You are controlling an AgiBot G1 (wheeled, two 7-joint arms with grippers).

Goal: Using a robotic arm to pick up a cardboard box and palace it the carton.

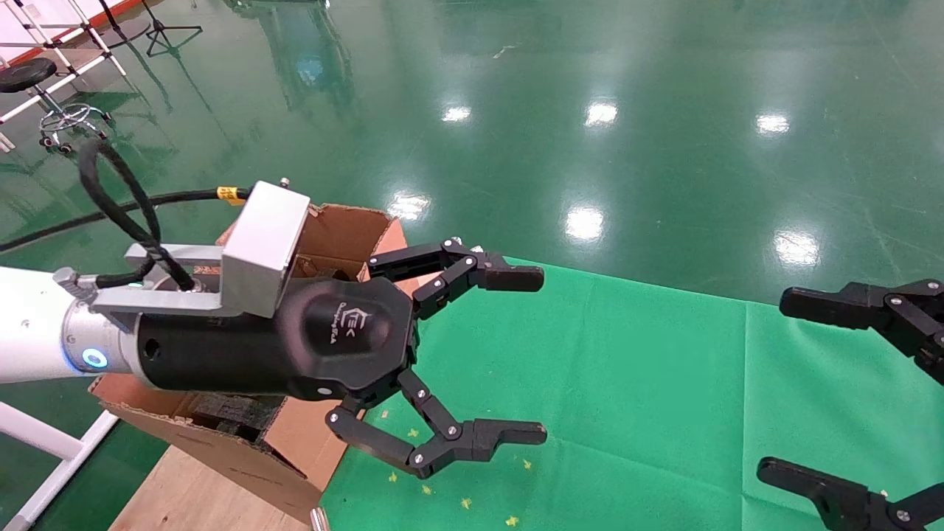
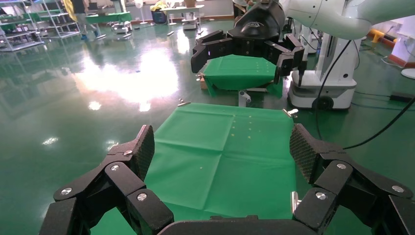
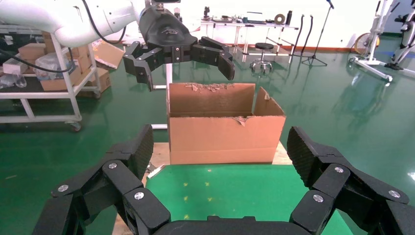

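Your left gripper (image 1: 527,354) hangs above the carton's near edge and the green cloth (image 1: 627,383), jaws spread wide and holding nothing. The robotic arm (image 1: 29,324) behind it is cut off at the head view's left edge. The carton (image 3: 225,129) stands on the bench (image 1: 184,494) beside the cloth, flaps upright and torn. From the head view your arm and gripper body hide most of its interior; only a dark patch of foam (image 1: 236,413) shows under the wrist. You cannot tell from any view whether a separate cardboard box lies inside the carton. Your right gripper (image 1: 782,383) hovers over the cloth's far right, jaws wide, empty, and partly cut off by the frame.
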